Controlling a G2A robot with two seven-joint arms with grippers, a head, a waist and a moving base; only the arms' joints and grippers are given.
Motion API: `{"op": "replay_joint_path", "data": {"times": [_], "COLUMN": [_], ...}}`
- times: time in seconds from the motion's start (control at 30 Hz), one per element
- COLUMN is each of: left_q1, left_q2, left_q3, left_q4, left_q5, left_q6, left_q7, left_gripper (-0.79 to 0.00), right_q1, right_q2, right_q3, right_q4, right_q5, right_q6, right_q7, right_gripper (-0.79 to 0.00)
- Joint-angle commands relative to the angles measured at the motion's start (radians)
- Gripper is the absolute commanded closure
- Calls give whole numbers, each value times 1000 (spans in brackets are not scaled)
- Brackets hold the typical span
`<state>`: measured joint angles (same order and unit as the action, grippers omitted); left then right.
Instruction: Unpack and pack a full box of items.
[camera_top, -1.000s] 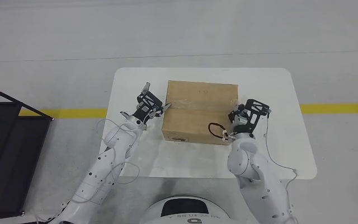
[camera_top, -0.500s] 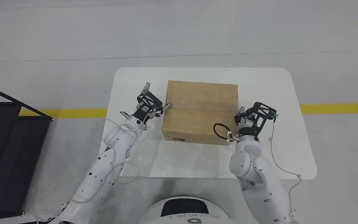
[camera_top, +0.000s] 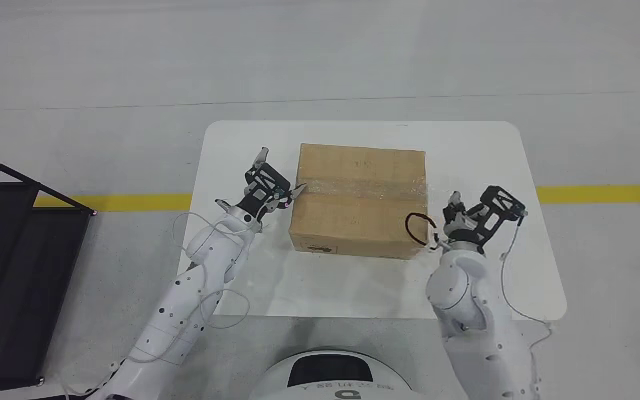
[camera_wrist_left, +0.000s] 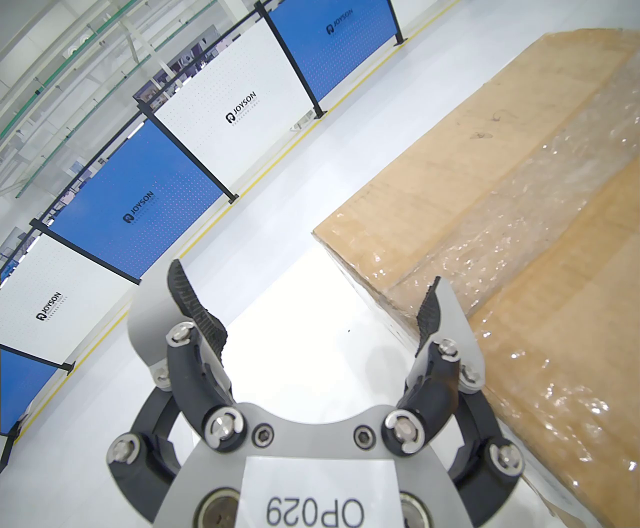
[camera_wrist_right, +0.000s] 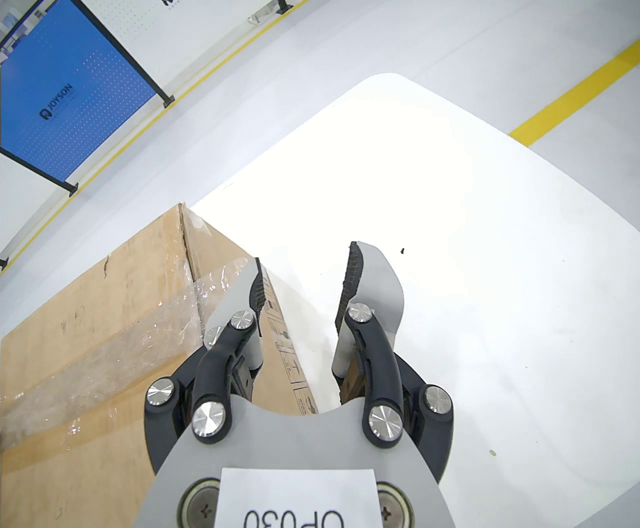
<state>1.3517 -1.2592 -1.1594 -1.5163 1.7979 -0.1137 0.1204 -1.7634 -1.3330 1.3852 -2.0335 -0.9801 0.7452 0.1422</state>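
Observation:
A closed cardboard box (camera_top: 360, 205) stands in the middle of the white table (camera_top: 250, 290), sealed along its top seam with clear tape (camera_top: 365, 187). My left gripper (camera_top: 280, 172) sits at the box's left end, open, one fingertip by the taped upper edge. In the left wrist view the gripper (camera_wrist_left: 305, 280) holds nothing, and the box (camera_wrist_left: 525, 225) is just beyond one finger. My right gripper (camera_top: 478, 203) is off the box's right end, open and empty. In the right wrist view the gripper (camera_wrist_right: 306, 257) has one finger close to the end face of the box (camera_wrist_right: 100, 325).
A black rack (camera_top: 25, 270) stands on the floor left of the table. A black cable loop (camera_top: 415, 228) hangs at the right wrist near the box's front right corner. Bare tabletop lies right of the box and in front of it.
My right arm has swung to the right, from over the box's right front part to beside its right end. The left arm and the box have stayed put.

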Motion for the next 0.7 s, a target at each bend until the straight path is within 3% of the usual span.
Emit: {"op": "replay_joint_path", "data": {"times": [0.0,0.3,0.33,0.47,0.57,0.67], "left_q1": [0,0,0,0,0,0], "left_q2": [0,0,0,0,0,0], "left_q3": [0,0,0,0,0,0], "left_q4": [0,0,0,0,0,0], "left_q5": [0,0,0,0,0,0], "left_q6": [0,0,0,0,0,0], "left_q7": [0,0,0,0,0,0], "left_gripper": [-785,-785,-785,-785,-785,-785], "right_q1": [-6,0,0,-37,-26,34], "right_q2": [0,-3,-10,-20,-19,-23], "right_q3": [1,10,43,76,38,-4], "right_q4": [-3,-22,-73,-156,-175,-154], "right_q5": [13,46,161,324,326,486], "right_q6": [-14,-16,-32,-174,-249,-317], "right_q7": [11,3,-28,-110,-63,75], "right_gripper": [-785,-785,-785,-785,-785,-785]}}
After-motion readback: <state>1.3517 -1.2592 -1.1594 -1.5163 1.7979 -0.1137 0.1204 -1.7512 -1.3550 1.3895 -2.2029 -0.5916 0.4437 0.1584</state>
